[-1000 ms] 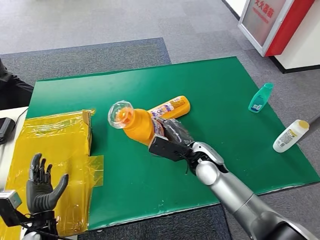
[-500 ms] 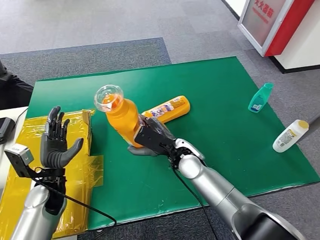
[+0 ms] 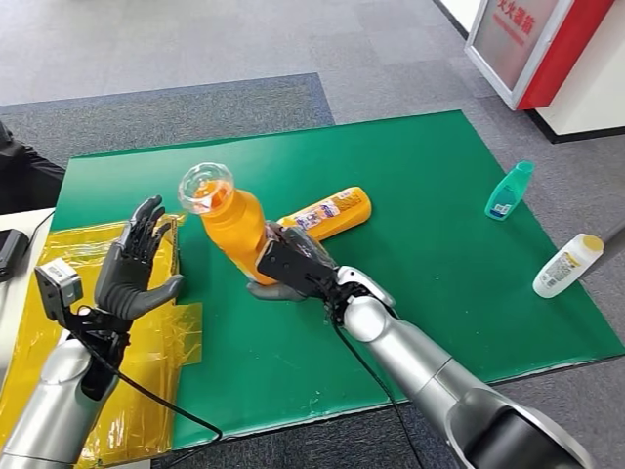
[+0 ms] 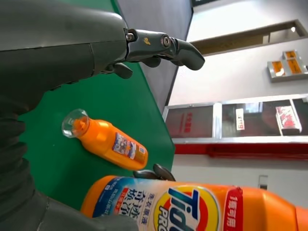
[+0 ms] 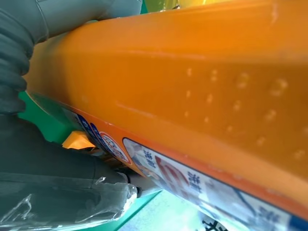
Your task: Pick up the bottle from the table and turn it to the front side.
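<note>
Two hands are up on my screens. The right hand [image 3: 295, 266] has its fingers [image 3: 283, 262] wrapped round the lower body of the big orange bottle [image 3: 237, 227], holding it tilted above the green surface [image 3: 442, 244], its clear cap [image 3: 205, 188] pointing up and away from the palm. In the right wrist view that bottle [image 5: 188, 77] lies tight against the hand, its label edge facing the camera. In the left wrist view I can read the bottle's printed label [image 4: 188, 209] running along its side.

The left hand [image 3: 137, 264] is raised with its fingers [image 3: 144, 220] spread and nothing in them, palm turned toward the bottle, with a gap between them. Beneath that hand lies a yellow plastic sheet [image 3: 88, 254].

Just beyond the right fingers, a second orange bottle [image 3: 332, 210] lies flat on the surface, close behind the held one. Well away from the fingers, near the surface's far right edge, a small teal bottle [image 3: 509, 191] stands upright. Farther out still, a white bottle with a yellow cap [image 3: 567, 266] stands at the surface's right border. A red and white fire-extinguisher cabinet is against the wall beyond.
</note>
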You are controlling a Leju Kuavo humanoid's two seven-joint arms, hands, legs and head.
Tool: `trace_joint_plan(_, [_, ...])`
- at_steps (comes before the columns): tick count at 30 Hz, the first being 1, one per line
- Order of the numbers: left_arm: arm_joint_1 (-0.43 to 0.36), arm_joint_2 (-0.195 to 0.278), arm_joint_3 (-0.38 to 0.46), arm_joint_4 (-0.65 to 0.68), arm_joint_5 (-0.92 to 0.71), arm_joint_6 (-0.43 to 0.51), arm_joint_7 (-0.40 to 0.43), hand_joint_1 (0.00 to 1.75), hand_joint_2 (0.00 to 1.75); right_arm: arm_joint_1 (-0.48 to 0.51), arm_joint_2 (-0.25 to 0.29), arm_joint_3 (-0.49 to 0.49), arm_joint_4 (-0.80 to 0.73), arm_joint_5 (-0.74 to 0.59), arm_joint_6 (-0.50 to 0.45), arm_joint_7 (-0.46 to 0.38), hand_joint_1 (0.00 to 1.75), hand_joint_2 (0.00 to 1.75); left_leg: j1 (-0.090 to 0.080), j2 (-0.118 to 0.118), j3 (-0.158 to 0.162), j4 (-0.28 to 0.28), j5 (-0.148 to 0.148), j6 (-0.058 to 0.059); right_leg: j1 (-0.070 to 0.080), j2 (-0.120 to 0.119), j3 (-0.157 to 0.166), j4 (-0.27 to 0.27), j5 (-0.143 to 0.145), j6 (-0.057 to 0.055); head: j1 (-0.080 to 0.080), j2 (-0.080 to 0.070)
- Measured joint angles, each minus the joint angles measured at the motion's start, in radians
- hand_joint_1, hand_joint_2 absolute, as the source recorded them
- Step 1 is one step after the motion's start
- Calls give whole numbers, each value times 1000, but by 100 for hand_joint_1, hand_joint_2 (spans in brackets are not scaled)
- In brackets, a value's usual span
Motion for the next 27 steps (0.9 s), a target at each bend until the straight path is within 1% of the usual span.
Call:
trace_joint_plan(9, [-41, 5, -46, 16, 24, -49, 27, 0, 175, -26, 18, 0, 64, 11, -4, -7, 175, 175, 0, 0, 0, 0, 0, 0, 0, 0, -1, 0, 0, 0, 0, 0])
trace_joint_plan(14, [-80, -4, -78, 35, 64, -79, 59, 0, 175, -46, 35, 2, 96, 30, -16, -10, 175, 175, 0, 0, 0, 0, 0, 0, 0, 0, -1, 0, 0, 0, 0, 0])
trace_joint_plan(20, [-125, -10, -117, 70, 93, -119, 71, 0, 175, -55, 54, 10, 116, 39, -16, -15, 175, 175, 0, 0, -1, 0, 0, 0, 0, 0, -1, 0, 0, 0, 0, 0])
trace_joint_plan(27, [-161, -34, -163, 98, 100, -124, 85, 0, 175, -59, 74, 21, 135, 51, -20, -22, 175, 175, 0, 0, -1, 0, 0, 0, 0, 0, -1, 0, 0, 0, 0, 0])
